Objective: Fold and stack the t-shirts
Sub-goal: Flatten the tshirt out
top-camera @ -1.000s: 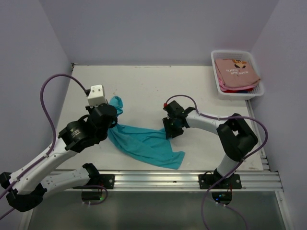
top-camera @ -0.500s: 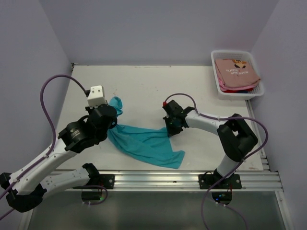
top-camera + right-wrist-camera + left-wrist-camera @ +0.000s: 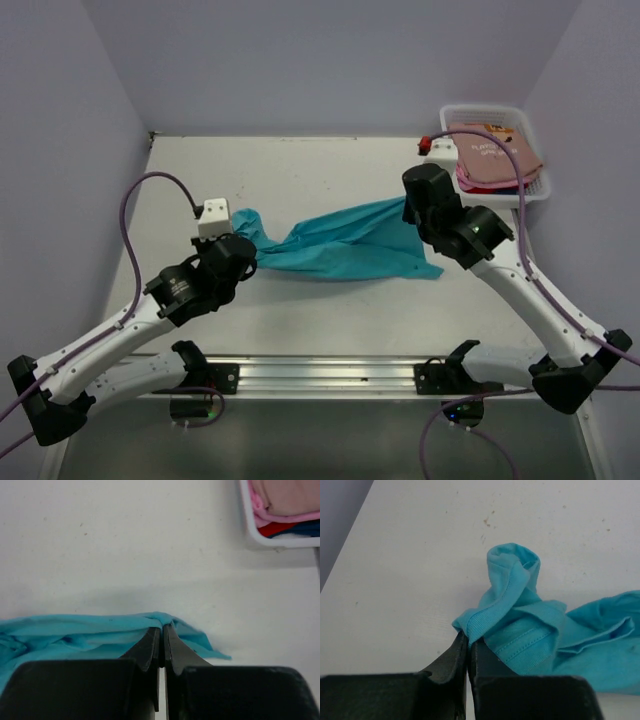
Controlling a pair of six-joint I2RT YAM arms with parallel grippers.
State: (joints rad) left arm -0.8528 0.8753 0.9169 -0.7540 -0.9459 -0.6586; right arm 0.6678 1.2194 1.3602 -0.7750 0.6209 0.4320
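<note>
The teal t-shirt (image 3: 345, 245) hangs stretched between my two grippers above the table's middle. My left gripper (image 3: 240, 255) is shut on its ribbed left edge (image 3: 477, 622), with a bunched fold of the shirt (image 3: 512, 575) beyond the fingertips. My right gripper (image 3: 410, 210) is shut on the shirt's upper right edge (image 3: 161, 619), lifted over the table. The salmon-pink t-shirt (image 3: 490, 150) with dark print lies on top of a pile in the white basket (image 3: 480, 195); pink, red and blue edges (image 3: 285, 525) show under it.
The white basket (image 3: 252, 527) stands at the table's back right corner, close behind my right arm. Purple walls close in the back and both sides. A metal rail (image 3: 330, 375) runs along the near edge.
My right gripper has lifted the teal shirt's edge and carried it up and to the right, toward the basket. The shirt went from lying crumpled to stretched. My left gripper lowered slightly, still holding.
</note>
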